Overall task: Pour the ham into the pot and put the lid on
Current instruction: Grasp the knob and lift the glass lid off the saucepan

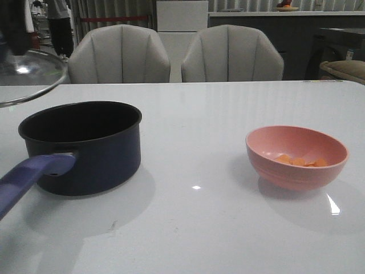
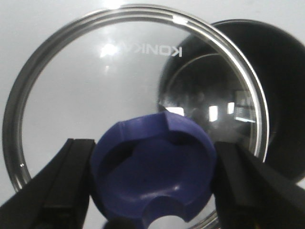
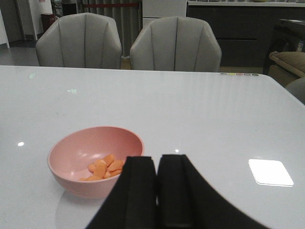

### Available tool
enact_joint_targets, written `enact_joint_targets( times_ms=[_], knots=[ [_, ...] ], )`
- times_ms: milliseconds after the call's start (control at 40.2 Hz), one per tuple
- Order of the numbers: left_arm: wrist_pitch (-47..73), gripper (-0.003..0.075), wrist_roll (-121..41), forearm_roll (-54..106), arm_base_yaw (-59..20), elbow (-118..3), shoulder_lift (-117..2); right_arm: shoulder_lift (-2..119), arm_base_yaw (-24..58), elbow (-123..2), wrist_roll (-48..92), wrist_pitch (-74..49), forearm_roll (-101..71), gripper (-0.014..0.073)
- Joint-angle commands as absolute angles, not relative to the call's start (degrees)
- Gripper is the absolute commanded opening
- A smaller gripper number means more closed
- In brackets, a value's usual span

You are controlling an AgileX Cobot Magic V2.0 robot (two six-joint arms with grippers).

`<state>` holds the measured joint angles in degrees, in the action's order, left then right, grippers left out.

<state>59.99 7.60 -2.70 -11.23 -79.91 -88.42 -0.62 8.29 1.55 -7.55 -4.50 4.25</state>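
The dark navy pot (image 1: pixel 85 145) stands on the table at the left, its blue-purple handle (image 1: pixel 28 180) pointing toward me. My left gripper (image 2: pixel 152 179) is shut on the blue knob (image 2: pixel 152 171) of the glass lid (image 2: pixel 71 95) and holds it in the air to the left of and above the pot (image 2: pixel 281 95); the lid's rim (image 1: pixel 34 80) shows at the front view's left edge. The ham lies in the pink bowl (image 1: pixel 296 157) at the right. My right gripper (image 3: pixel 157 191) is shut and empty, held in the air well back from the bowl (image 3: pixel 95 160) with ham (image 3: pixel 105 168).
Two grey chairs (image 1: pixel 177 54) stand behind the table's far edge. The white table (image 1: pixel 199 228) stretches between pot and bowl. A counter and cushions are at the far right.
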Motion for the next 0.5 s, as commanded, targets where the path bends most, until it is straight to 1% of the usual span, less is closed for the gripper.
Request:
enact_joint_targets(
  times_ms=[0,199,473],
  knots=[
    [53.41,0.0330,4.47,-0.34,-6.05,-76.86,-83.13,-1.77,7.92,1.24,-7.21,0.34,5.08,0.0148],
    [48.34,0.0330,0.50,4.50,3.27,-69.54,-82.21,-1.77,7.92,1.24,-7.21,0.34,5.08,0.0148],
    [40.50,0.0330,0.00,4.81,9.56,-59.71,-83.76,-1.77,7.92,1.24,-7.21,0.34,5.08,0.0148]
  ],
)
